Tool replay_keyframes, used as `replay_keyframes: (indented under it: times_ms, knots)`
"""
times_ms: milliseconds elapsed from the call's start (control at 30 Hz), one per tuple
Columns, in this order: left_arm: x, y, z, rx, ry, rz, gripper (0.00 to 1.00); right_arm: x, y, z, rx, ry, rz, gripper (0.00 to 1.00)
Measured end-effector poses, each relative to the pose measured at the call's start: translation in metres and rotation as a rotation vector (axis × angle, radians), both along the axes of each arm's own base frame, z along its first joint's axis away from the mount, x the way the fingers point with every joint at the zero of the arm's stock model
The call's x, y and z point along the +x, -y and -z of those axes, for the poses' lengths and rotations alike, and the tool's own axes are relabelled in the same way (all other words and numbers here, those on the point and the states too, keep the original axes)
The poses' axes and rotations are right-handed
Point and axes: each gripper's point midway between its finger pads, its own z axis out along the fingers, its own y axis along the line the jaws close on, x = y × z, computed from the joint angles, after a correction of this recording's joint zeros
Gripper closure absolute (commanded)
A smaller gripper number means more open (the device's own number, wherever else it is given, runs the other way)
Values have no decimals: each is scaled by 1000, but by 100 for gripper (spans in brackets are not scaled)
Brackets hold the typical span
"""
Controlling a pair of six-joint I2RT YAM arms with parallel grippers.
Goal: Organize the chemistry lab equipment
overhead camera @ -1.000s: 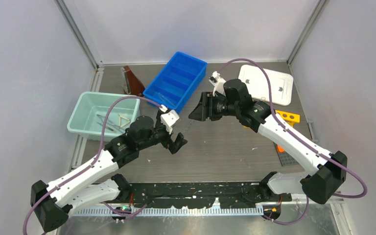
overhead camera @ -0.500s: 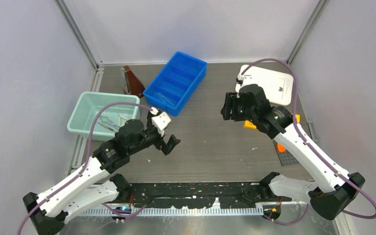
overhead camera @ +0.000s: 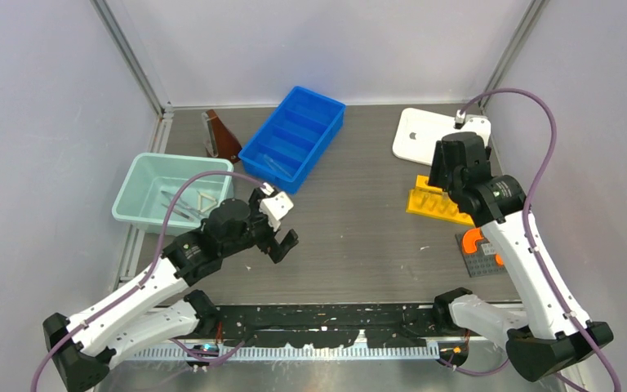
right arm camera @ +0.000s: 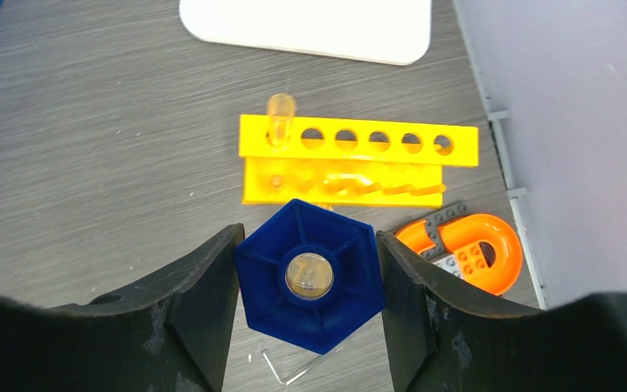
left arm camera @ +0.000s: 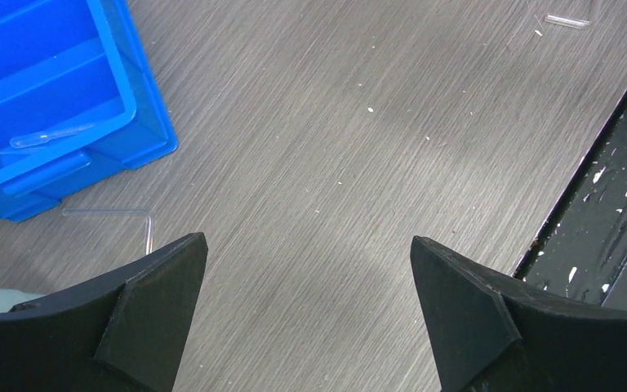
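We noted the right tool (right arm camera: 306,261) clamped on the blue-capped tube (right arm camera: 309,282), held just beside the yellow rack (right arm camera: 359,171), likely to line it up with a free hole. Well apart from the rack, the left tool (left arm camera: 306,241) gaped wide, empty.

Your dark grey brushed table (overhead camera: 359,220) carries a blue divided plastic bin (overhead camera: 292,136) at the back, a brown triangular piece (overhead camera: 223,137) left of it, and a pale green plastic tub (overhead camera: 171,193) at the left edge. A bent clear glass rod (left arm camera: 135,216) lies just beside the bin. On the right you have a flat white lid (overhead camera: 424,140), a yellow holed rack (overhead camera: 433,206) and a grey studded plate (overhead camera: 473,261).
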Motion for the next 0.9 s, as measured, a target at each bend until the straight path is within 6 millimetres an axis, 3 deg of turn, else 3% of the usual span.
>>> replay_keyframes:
  times_ms: [300, 600, 900]
  knots:
    - [-2, -1, 0, 9, 9, 10, 0, 10, 29, 2, -3, -19, 114, 64]
    - [-2, -2, -3, 5, 23, 14, 0, 30, 33, 13, 89, 9, 145, 64]
    - [-3, -1, -4, 5, 25, 18, 0, 37, 36, 26, 145, 14, 156, 64]
